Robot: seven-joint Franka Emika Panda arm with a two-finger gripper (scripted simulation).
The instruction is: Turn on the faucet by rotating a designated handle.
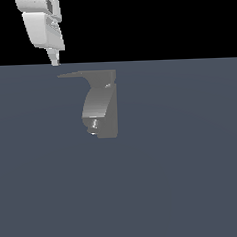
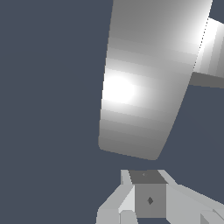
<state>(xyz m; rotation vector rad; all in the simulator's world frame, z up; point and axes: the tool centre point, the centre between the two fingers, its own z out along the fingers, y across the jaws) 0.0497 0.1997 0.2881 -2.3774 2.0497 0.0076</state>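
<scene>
At upper left of the exterior view: one white arm, fingers [image 1: 55,59] pinched narrow, holding nothing. Just beside and below those fingers: one handle [image 1: 73,74], pointed tip nearest them, not touching. Rightward and lower: one faucet [image 1: 100,104] on the tabletop [image 1: 189,161].

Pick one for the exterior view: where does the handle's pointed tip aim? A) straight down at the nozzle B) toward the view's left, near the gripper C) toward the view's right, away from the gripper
B: the handle runs from the top of the faucet and tapers to a point on the view's left, just below the gripper.
</scene>
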